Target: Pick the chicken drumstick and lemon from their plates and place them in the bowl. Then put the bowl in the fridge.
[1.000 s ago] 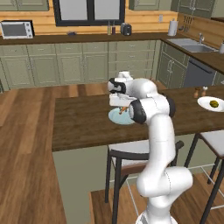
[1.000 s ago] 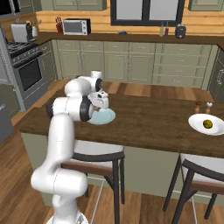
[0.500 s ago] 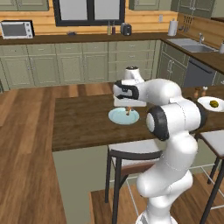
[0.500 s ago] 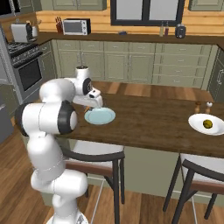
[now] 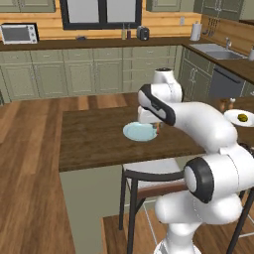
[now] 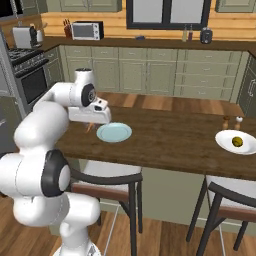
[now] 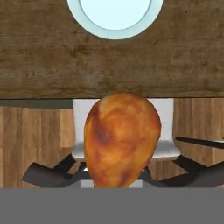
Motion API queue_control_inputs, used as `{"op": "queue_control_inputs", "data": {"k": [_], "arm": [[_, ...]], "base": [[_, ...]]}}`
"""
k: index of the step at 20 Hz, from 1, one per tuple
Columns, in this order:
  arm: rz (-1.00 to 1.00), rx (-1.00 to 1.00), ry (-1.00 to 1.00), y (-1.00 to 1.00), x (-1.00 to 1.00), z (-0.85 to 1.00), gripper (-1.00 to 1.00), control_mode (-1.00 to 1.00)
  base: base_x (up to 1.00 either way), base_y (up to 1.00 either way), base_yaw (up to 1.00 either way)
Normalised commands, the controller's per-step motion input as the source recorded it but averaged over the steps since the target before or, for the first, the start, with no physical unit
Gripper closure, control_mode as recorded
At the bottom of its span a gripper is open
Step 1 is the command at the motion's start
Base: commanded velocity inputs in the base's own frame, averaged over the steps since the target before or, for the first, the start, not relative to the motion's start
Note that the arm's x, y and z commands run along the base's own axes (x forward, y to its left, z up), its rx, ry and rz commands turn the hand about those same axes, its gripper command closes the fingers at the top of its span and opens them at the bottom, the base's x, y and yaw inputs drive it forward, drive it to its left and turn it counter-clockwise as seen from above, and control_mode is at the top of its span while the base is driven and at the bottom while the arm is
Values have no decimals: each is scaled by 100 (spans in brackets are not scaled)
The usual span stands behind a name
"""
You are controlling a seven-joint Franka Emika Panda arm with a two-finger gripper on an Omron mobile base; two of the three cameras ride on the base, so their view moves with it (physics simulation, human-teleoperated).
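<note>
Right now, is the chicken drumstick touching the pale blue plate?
Apart. In the hand view the chicken drumstick hangs at the gripper, over the counter's edge and a stool, while the pale blue plate lies bare further along the wooden counter.

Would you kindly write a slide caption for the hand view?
End effector carrying the chicken drumstick above the counter edge, the empty pale blue plate behind it.

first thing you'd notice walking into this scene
The golden-brown chicken drumstick looms large in the hand view, clamped in the tool, above the table's near edge with a stool and floor below. Just past it lies the pale blue plate, now bare, on the dark wooden table. Far along the table, the lemon sits on the white plate.
</note>
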Motion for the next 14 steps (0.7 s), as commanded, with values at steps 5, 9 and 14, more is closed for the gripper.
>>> {"op": "queue_control_inputs", "data": {"k": [5, 9, 14], "arm": [[18, 2, 6, -15, -100, 0, 100, -100], [6, 0, 0, 0, -100, 14, 100, -100], [-1, -4, 0, 4, -58, 23, 100, -100]], "base": [[0, 0, 0], [0, 0, 0], [0, 0, 0]]}}
